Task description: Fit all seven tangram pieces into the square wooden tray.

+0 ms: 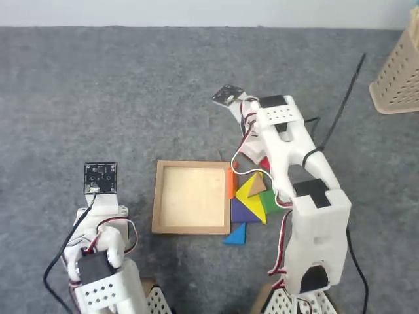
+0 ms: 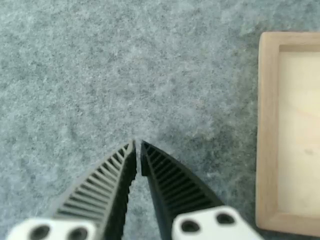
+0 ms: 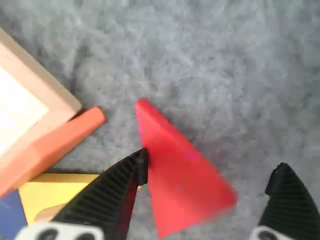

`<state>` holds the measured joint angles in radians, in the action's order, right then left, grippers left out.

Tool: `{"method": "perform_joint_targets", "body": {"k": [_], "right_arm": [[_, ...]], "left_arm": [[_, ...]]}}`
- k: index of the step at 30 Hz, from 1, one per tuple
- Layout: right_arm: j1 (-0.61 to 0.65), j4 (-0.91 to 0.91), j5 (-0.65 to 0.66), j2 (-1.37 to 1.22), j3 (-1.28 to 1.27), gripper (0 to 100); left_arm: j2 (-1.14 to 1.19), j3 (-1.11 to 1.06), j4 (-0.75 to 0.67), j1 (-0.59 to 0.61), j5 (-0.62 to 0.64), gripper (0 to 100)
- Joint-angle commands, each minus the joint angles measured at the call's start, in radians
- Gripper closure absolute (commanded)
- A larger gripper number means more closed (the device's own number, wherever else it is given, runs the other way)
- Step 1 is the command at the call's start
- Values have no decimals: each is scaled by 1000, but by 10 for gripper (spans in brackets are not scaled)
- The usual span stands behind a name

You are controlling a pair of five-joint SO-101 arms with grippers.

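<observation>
The square wooden tray [image 1: 159, 196] lies flat near the middle of the desk [image 1: 98, 85], its pale floor showing from rim to rim. Grey felt lies open along its 12, 9 and 6 o'clock rims. The 3 o'clock rim is the crowded one.

An orange piece [image 1: 230, 183] lies tight against the upper part of that rim. Just past it, still at 3 o'clock, sits a cluster that touches or overlaps:
- a yellow triangle [image 1: 247, 195] with a small brown piece [image 1: 258, 186] on top of it
- a purple piece [image 1: 240, 211] below them
- a green piece [image 1: 271, 201] on the outer side

A blue triangle [image 1: 236, 234] touches the purple piece of the cluster, off the tray's corner at about 5 o'clock. The red triangle [image 3: 180, 175] lies alone on the felt at about 2 o'clock from the tray, near the orange piece's end but not touching it.

The right hand [image 3: 212, 162] hangs over the red triangle and is spread wide. One black finger [image 3: 127, 182] touches the triangle's edge. The other stands well apart across it, with open felt between, so nothing is gripped.

The left hand [image 2: 137, 146] is at about 8 o'clock from the tray, over bare felt near the 9 o'clock rim. Its fingers are drawn together to a thin slit and hold nothing. A beige slotted basket [image 1: 399, 72] stands at the desk's far edge, around 2 o'clock, well apart from everything else.
</observation>
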<state>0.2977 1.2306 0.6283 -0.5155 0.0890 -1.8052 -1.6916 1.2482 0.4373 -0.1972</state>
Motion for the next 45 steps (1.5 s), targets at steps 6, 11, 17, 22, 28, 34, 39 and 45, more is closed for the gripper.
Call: {"method": "perform_joint_targets", "body": {"k": [6,11,17,22,28,34,39,45], "right_arm": [[-59,7,14,2,2,630],[-73,-1,-44,5,-14,778],[-73,8,-138,12,14,957],[-97,54,-249,62,75,980],[-179,134,-275,189,51,789],[-208,16,-267,401,-238,781],[-214,-64,-229,489,-433,716],[-188,-87,-235,406,-483,705]], "left_arm": [[-14,7,8,5,-5,987],[-14,7,8,5,-5,987],[-14,7,8,5,-5,987],[-14,7,8,5,-5,987],[-14,7,8,5,-5,987],[-14,7,8,5,-5,987],[-14,7,8,5,-5,987],[-14,7,8,5,-5,987]]}}
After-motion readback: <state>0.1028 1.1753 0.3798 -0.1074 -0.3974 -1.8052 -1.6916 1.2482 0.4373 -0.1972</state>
